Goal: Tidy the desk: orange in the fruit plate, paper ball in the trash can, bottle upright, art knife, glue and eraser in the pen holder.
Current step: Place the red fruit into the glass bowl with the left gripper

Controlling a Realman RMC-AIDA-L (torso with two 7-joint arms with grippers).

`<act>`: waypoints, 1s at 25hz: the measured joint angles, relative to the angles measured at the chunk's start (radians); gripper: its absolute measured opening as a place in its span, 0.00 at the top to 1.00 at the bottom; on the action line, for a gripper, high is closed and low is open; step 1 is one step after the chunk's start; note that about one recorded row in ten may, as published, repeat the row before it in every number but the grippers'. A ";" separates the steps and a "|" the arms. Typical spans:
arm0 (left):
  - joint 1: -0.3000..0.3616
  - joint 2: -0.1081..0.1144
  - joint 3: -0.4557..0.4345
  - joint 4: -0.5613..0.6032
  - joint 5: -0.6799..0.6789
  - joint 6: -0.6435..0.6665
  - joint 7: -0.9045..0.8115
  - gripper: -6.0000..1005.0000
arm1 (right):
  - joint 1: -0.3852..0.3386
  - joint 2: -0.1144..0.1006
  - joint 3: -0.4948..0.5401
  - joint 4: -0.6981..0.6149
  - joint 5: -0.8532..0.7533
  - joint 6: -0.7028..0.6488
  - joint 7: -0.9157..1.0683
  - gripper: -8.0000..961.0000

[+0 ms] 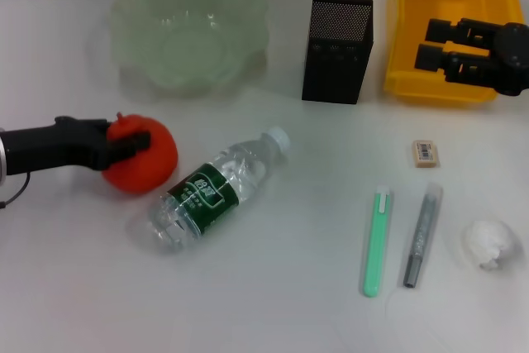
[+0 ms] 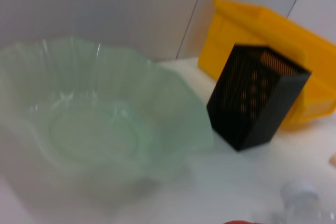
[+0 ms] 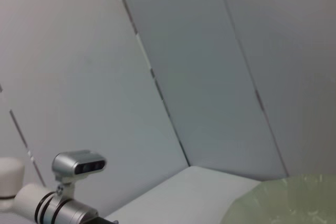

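My left gripper [image 1: 124, 136] is shut on the red-orange orange [image 1: 149, 163] at the left of the table; a sliver of the orange [image 2: 244, 222] shows in the left wrist view. Behind it stands the pale-green fruit plate [image 1: 190, 26] [image 2: 94, 129] [image 3: 286, 203]. The bottle [image 1: 216, 189] lies on its side beside the orange, cap [image 2: 299, 190] pointing toward the black mesh pen holder [image 1: 337, 49] [image 2: 254, 98]. The eraser [image 1: 425, 153], green art knife [image 1: 377, 241], grey glue stick [image 1: 422, 236] and paper ball [image 1: 492, 244] lie at the right. My right gripper [image 1: 431, 43] hovers open over the yellow trash can [image 1: 450, 6] [image 2: 273, 40].
A grey panelled wall runs along the back edge of the white table [image 1: 273, 303]. The left arm's wrist camera [image 3: 79, 163] shows in the right wrist view.
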 joint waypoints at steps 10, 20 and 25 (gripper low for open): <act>0.010 -0.005 -0.016 -0.035 -0.216 0.006 0.124 0.75 | -0.001 -0.014 0.018 0.031 -0.004 0.015 0.000 0.23; -0.092 0.003 -0.028 -0.156 -0.313 -0.065 0.236 0.80 | -0.004 -0.018 0.013 0.036 -0.006 0.038 -0.012 0.23; -0.174 0.013 -0.028 -0.200 -0.310 -0.149 0.263 0.85 | -0.012 -0.018 0.013 0.043 -0.007 0.038 -0.012 0.23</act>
